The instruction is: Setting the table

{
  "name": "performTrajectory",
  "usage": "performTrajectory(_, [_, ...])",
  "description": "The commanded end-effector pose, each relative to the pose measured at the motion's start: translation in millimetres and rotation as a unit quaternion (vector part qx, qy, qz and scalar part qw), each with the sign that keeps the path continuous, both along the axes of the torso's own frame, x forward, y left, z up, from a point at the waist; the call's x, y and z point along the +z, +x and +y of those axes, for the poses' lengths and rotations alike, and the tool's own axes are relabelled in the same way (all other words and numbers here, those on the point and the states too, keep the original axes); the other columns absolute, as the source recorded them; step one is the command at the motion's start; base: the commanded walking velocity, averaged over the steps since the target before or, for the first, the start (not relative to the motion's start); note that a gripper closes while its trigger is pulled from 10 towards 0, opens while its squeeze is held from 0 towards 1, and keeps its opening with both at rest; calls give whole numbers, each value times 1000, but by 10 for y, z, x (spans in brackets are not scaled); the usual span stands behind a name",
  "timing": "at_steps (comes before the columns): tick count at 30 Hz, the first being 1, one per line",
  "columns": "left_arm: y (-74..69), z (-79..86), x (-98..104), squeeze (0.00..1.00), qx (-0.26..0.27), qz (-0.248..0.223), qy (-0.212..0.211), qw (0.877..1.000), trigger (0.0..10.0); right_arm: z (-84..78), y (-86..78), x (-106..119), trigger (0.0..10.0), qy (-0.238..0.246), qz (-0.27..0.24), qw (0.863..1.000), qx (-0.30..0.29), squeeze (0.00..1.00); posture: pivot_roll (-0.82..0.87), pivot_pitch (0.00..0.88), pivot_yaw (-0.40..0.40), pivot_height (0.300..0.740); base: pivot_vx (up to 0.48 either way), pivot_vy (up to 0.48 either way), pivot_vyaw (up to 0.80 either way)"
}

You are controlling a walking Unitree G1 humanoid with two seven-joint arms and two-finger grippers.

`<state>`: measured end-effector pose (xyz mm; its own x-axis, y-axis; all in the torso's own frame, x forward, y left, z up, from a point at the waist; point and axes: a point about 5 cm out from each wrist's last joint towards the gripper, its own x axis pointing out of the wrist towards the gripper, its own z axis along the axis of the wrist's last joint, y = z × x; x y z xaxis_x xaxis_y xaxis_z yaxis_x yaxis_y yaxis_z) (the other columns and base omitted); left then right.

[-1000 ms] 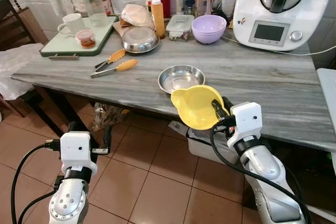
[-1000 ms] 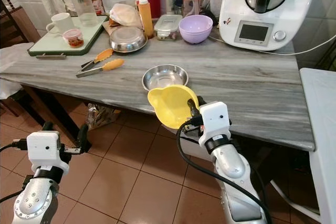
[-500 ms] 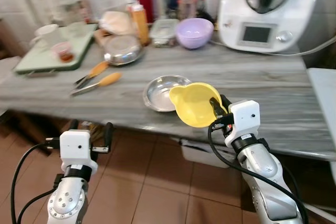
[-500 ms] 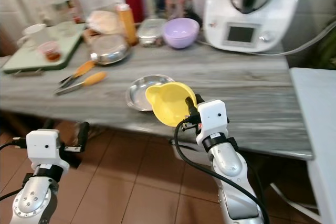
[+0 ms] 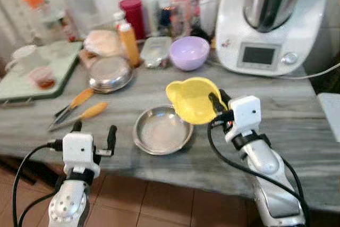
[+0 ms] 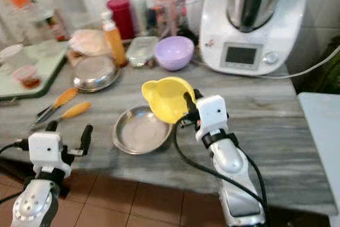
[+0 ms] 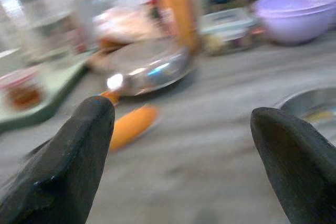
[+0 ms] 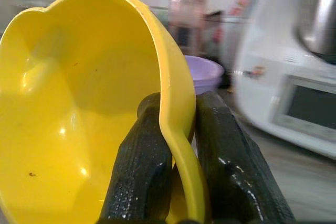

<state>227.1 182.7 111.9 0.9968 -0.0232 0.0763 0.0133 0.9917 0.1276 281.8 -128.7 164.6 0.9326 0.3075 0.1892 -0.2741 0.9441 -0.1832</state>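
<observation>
- Yellow plastic bowl with a small tab handle (image 5: 194, 99) is pinched at its rim by the right claw (image 5: 218, 106), one black finger (image 8: 139, 166) inside the rim, the other outside; bowl is tilted on edge, held in the air.
- Bowl sits above the grey wood-grain table (image 5: 297, 131), over the far-right edge of the shallow round steel dish (image 5: 162, 130); cannot tell whether the two touch.
- Left claw (image 5: 94, 134) is low at the near-left table edge, fingers spread apart, gripping nothing. In the left wrist view its fingertips (image 7: 86, 129) frame blurred table items.
- Far left of the steel dish: orange-handled metal tongs (image 5: 79, 111) flat on the table, and a second steel bowl (image 5: 110, 74) upside down beyond them.
- Far row: lilac plastic bowl (image 5: 189, 52), clear lidded food container (image 5: 155, 50) just left of it, orange squeeze bottle (image 5: 128, 41), dark red canister (image 5: 132, 16), pink-capped bottle (image 5: 179, 3).
- Far right: large white kitchen machine with a steel jug and small screen (image 5: 273, 22), cable running off to the right.
- Far left: pale green tray (image 5: 58, 67) carrying a white cup (image 5: 21, 59) and a small tub of red contents (image 5: 41, 77); clear bottle with orange cap (image 5: 40, 11) behind it.
</observation>
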Motion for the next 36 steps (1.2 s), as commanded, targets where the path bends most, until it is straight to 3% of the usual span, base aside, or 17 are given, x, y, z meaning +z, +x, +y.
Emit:
performTrajectory(1, [-51, -22, 10, 0, -19, -2, 9, 1000, 10000, 7, 0, 58, 10000, 2, -11, 1000, 8, 0, -156, 73, 99, 740, 0, 0, 0])
performTrajectory(4, [-153, -34, 43, 0, -74, -4, 18, 997, 10000, 60, 21, 105, 10000, 5, -16, 1000, 27, 0, -153, 74, 94, 740, 0, 0, 0])
performTrajectory(13, [-298, 1, 143, 0, -158, 15, 24, 987, 10000, 145, 83, 203, 10000, 10, -24, 998, 57, 0, -136, 76, 84, 740, 0, 0, 0])
performTrajectory(15, [-310, -7, 142, 0, -182, 25, 27, 983, 10000, 214, 138, 229, 10000, 38, -8, 996, 74, 0, -132, 77, 86, 740, 0, 0, 0])
performTrajectory(19, [-307, -8, 151, 0, -198, 27, 43, 979, 10000, 341, 241, 247, 10000, 39, 9, 995, 92, 0, -132, 79, 89, 740, 0, 0, 0])
performTrajectory(25, [-282, -15, 170, 0, -206, 24, 34, 978, 10000, 505, 440, 298, 10000, 90, 62, 987, 116, 0, -123, 86, 94, 740, 0, 0, 0])
performTrajectory(30, [-271, -45, 175, 0, -214, 24, 24, 976, 10000, 530, 606, 289, 10000, 123, 117, 981, 99, 0, -121, 91, 92, 740, 0, 0, 0])
performTrajectory(36, [-269, -111, 153, 0, -222, 27, 18, 974, 10000, 668, 757, 311, 10000, 103, 151, 979, 94, 0, -123, 93, 93, 740, 0, 0, 0])
